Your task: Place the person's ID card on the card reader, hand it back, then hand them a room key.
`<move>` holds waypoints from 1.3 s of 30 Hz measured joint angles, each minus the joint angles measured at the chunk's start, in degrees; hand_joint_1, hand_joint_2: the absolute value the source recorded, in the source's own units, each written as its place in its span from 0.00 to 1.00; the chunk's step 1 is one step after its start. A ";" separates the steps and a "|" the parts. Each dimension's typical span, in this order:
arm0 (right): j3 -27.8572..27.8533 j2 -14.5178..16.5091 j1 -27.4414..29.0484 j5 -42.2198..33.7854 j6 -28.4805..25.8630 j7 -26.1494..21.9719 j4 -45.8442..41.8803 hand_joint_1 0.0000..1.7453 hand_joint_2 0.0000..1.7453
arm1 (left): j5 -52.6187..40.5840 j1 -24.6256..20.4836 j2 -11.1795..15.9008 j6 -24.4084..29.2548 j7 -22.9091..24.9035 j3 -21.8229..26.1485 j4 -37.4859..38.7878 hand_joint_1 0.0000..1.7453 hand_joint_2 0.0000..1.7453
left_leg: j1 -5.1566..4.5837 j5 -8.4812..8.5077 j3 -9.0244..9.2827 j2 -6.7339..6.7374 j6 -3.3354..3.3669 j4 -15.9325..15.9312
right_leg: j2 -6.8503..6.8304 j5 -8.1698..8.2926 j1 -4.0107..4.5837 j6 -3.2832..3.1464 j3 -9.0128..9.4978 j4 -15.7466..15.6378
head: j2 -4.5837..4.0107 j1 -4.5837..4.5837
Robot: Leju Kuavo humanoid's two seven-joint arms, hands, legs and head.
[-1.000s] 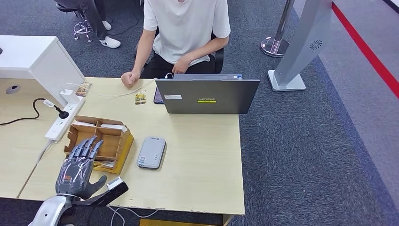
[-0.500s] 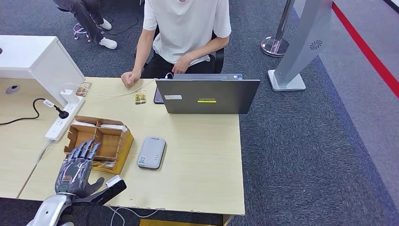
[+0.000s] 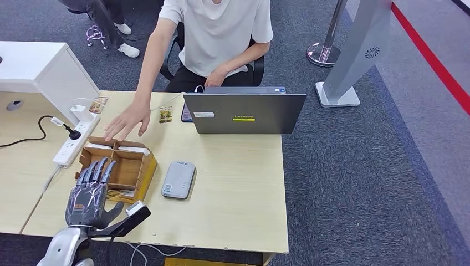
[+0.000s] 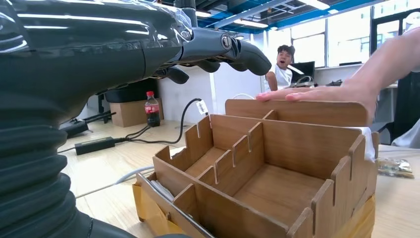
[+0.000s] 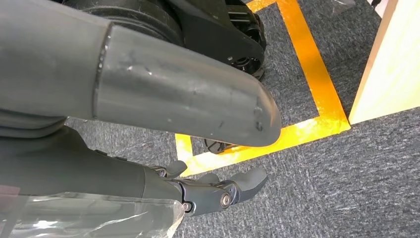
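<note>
Head view: left hand hovers open and empty over the wooden organizer box, card reader just beside. Person's hand reaches above the box. Right hand hangs empty, fingers loosely apart.

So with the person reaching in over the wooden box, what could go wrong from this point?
1. The person's hand is over the far wall of the wooden organizer while the left hand hovers open at its near side; if either advances, they could collide.
2. No ID card is visible on the card reader, so reaching for a room key now might skip steps.
</note>
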 joint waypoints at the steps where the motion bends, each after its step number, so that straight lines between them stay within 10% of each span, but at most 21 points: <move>1: -0.04 0.00 0.00 0.00 0.01 -0.04 0.00 0.00 0.00 | -0.07 0.00 -0.16 0.16 0.01 0.00 0.00 0.00 1.00 | 0.00 0.00 0.00 0.00 0.00 0.00 | 0.00 0.00 0.00 0.00 0.00 0.00 | 0.00 0.00; 39: -0.77 0.00 0.00 -0.46 -0.01 0.14 -0.04 0.00 0.00 | -3.43 -1.18 -2.62 1.75 3.91 0.83 0.57 0.00 1.00 | 0.00 0.00 0.01 0.00 0.00 0.00 | 0.00 0.00 0.00 0.00 0.00 0.01 | 0.00 -0.01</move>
